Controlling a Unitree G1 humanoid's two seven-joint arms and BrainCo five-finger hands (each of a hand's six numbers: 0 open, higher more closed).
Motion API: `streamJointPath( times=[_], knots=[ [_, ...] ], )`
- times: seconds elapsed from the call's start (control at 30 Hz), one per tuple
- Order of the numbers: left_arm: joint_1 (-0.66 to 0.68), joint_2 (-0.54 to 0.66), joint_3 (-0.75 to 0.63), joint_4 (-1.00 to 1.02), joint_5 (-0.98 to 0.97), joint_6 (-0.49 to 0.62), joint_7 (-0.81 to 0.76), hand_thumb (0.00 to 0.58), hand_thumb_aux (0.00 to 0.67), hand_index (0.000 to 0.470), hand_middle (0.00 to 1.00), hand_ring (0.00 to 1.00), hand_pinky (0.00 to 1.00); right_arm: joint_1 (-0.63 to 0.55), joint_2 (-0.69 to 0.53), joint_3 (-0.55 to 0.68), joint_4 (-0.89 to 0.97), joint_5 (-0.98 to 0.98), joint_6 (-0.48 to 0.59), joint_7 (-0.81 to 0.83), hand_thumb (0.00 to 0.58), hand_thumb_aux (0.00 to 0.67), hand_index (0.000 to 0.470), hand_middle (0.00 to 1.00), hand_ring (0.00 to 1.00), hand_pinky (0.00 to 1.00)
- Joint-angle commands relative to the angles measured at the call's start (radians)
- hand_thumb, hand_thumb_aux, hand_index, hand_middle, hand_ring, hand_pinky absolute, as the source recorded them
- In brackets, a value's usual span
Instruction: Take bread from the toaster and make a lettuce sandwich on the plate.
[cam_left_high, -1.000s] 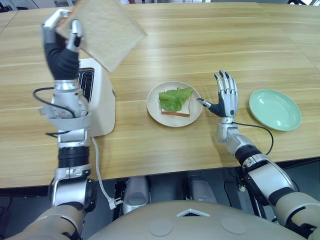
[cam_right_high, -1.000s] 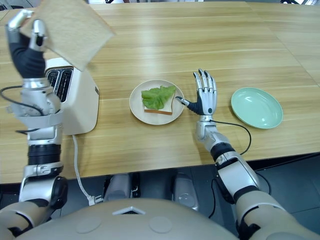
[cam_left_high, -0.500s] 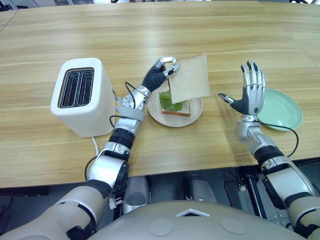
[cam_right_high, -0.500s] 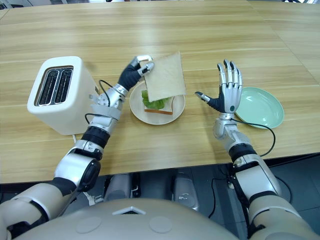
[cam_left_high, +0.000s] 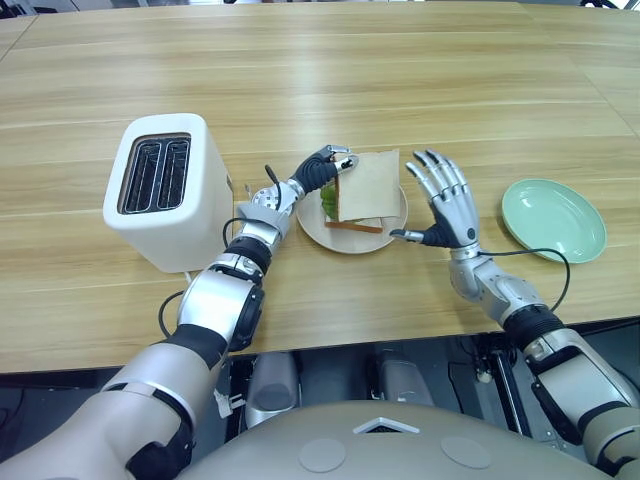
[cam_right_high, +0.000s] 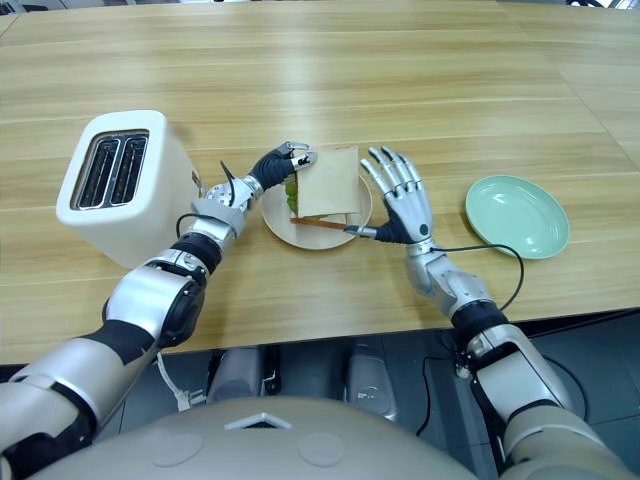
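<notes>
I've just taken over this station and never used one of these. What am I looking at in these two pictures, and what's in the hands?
Both pictures come from a stereo camera on a humanoid robot's head, looking down at a wooden table; they show one scene from slightly different spots. The left hand grips a bread slice over the beige plate, where lettuce lies on a lower slice. The right hand is open, empty, beside the plate. A toaster stands on the left, a green plate on the right.
</notes>
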Motion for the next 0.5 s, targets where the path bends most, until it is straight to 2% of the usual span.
streamJointPath(
  times=[0.03,0.2,0.5],
  knots=[
    [-0.035,-0.004,0.004,0.032,0.036,0.041,0.017,0.58,0.67,0.46,1.0,1.0,1.0,0.033,0.019,0.051,0.001,-0.027,-0.019,0.059,0.0,0.0,0.0,0.0,0.0,0.0],
    [-0.042,0.0,-0.01,0.046,0.088,0.067,0.048,0.58,0.67,0.46,1.0,1.0,1.0,0.028,0.043,0.105,0.016,-0.04,-0.067,0.124,0.0,0.0,0.0,0.0,0.0,0.0],
    [-0.044,-0.01,-0.035,0.066,0.184,0.133,0.128,0.58,0.67,0.46,1.0,1.0,1.0,0.055,0.041,0.109,-0.072,-0.033,-0.118,0.22,0.0,0.0,0.0,0.0,0.0,0.0]
  ],
)
